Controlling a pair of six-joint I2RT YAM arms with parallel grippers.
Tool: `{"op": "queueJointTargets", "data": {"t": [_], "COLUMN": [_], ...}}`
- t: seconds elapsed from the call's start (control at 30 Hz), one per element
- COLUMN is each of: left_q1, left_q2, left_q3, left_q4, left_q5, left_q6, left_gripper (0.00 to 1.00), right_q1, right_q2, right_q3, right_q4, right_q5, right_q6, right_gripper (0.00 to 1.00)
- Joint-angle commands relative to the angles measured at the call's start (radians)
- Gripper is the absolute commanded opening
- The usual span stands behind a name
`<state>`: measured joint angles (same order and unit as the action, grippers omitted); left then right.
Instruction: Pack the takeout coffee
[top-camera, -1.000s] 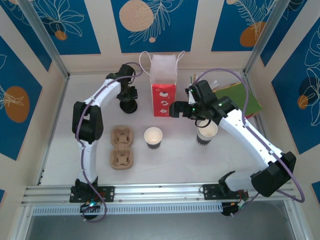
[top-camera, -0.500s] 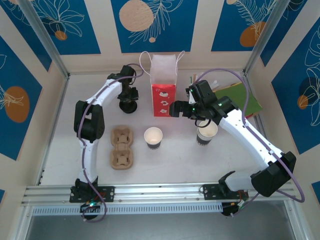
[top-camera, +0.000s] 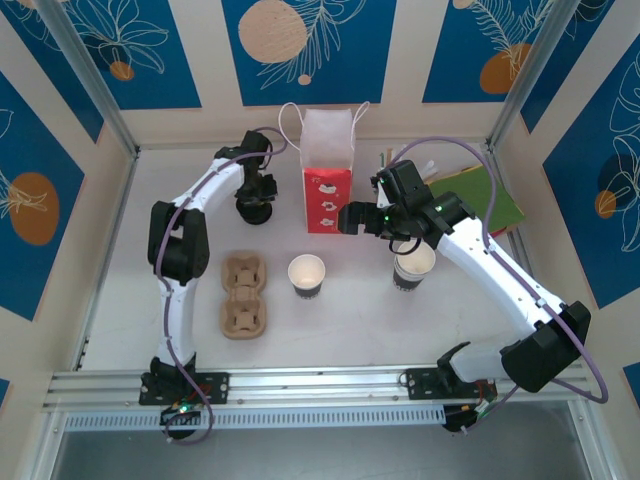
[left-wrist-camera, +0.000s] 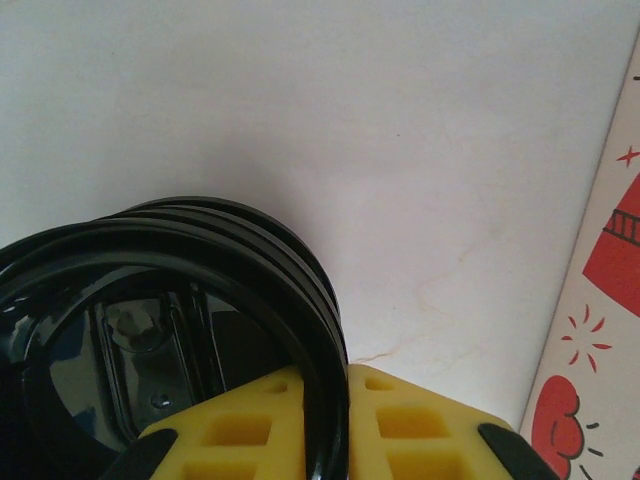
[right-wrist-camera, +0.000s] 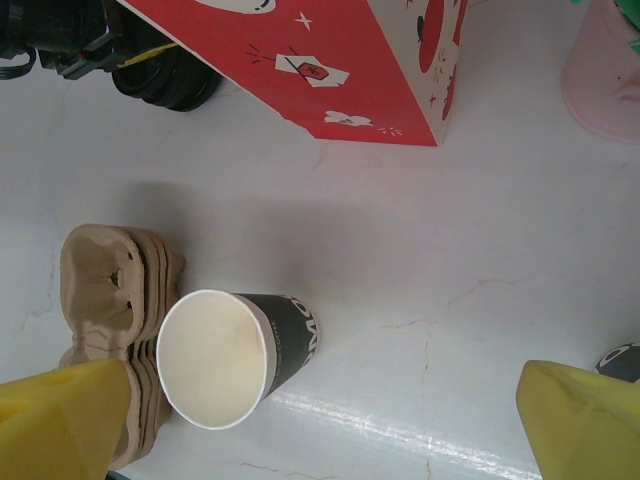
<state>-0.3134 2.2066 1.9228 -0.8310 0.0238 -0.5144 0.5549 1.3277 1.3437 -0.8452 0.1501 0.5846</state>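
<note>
Glossy black plastic lids (left-wrist-camera: 150, 300); matt brown pulp carriers (right-wrist-camera: 105, 275); smooth white paper cup (right-wrist-camera: 213, 358); printed paper bag (right-wrist-camera: 330, 60)

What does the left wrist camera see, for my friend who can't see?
The left claw, with yellow fingers, is shut on the top rim of a stack of black lids on a white table. A red-and-white bag edges in at right.

Two open paper cups (top-camera: 307, 273) (top-camera: 415, 262), one red bag (top-camera: 327, 190), one lid stack (top-camera: 256, 212), one carrier stack (top-camera: 245, 293), one pink cup (right-wrist-camera: 603, 70)

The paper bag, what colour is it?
The bag is red below, white above; clearest in the top external view.
</note>
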Motion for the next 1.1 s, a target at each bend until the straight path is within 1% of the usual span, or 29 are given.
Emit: {"op": "queueJointTargets", "data": {"t": [0.0,0.2,0.47,0.6,0.8,0.97,1.07], "left_q1": [0.001,0.002,0.001,0.002,0.005,0.01,0.022], "left_q2": [-0.084,-0.136,-0.15,-0.176,-0.297,-0.466,-0.587], "left_q3": [-0.009,-0.052,-0.088,-0.111,-0.216,-0.374,-0.493], "left_q4": [-0.022,-0.01,0.009,0.023,0.101,0.215,0.318], "left_q5": [0.026,0.043,0.053,0.078,0.172,0.285,0.37], "left_q6": [0.0,-0.002,-0.003,-0.005,-0.041,-0.109,-0.179], "left_gripper": [0.14,0.14,0.14,0.13,0.13,0.13,0.12], "right_q1": [0.007,0.01,0.017,0.03,0.054,0.084,0.103], "right_q2": [0.002,0.005,0.019,0.022,0.015,-0.001,-0.014], "right_q3": [0.017,0.018,0.031,0.04,0.042,0.03,0.026], "right_q4": [-0.003,0.005,0.006,0.006,0.044,0.11,0.149], "right_q5": [0.002,-0.004,-0.012,-0.011,-0.031,-0.069,-0.089], "right_q6": [0.006,0.005,-0.002,-0.002,-0.008,-0.019,-0.018], "right_gripper": [0.99,0.99,0.99,0.99,0.99,0.99,0.99]}}
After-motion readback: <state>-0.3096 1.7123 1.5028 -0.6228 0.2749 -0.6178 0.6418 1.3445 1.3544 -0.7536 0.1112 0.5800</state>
